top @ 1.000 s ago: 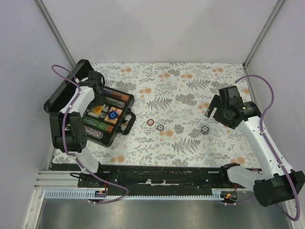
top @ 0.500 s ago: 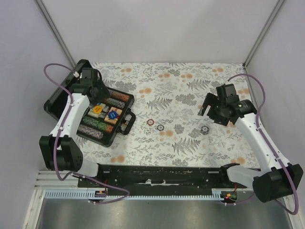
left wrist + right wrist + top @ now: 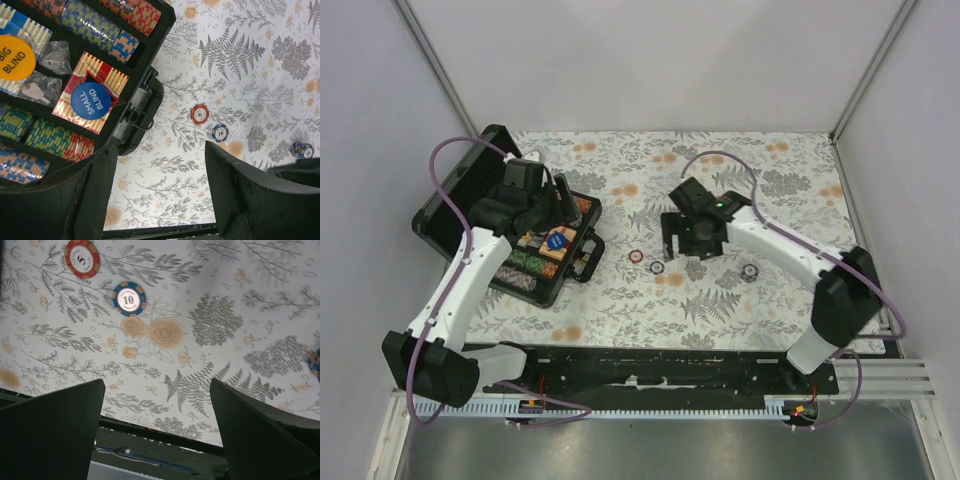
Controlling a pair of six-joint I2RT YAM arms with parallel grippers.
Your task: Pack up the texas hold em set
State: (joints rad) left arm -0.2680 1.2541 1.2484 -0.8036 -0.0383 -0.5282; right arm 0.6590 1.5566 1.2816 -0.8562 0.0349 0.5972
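Observation:
The black case (image 3: 582,222) lies open at the left, lid (image 3: 455,195) folded back, and holds rows of striped chips (image 3: 95,30). A blue SMALL BLIND button (image 3: 90,100) lies on the red-orange card box (image 3: 82,67), and an orange BIG BLIND button (image 3: 15,56) lies beside it. I can make out a red triangle behind the blue button. A red chip (image 3: 82,259), a blue chip (image 3: 128,298) and a small chip stack (image 3: 749,272) lie on the cloth. My left gripper (image 3: 160,165) is open above the case's right edge. My right gripper (image 3: 157,390) is open well above the cloth, just right of the two loose chips.
The case's handle (image 3: 145,107) sticks out toward the table's middle. A bagged key (image 3: 35,90) lies in the case. The floral cloth (image 3: 720,180) covers the table. The black rail (image 3: 660,365) runs along the near edge. Grey walls close in on both sides.
My right arm has swung left across the table, from the right side to just right of the red and blue chips. My left gripper has moved right and up, over the case's right edge.

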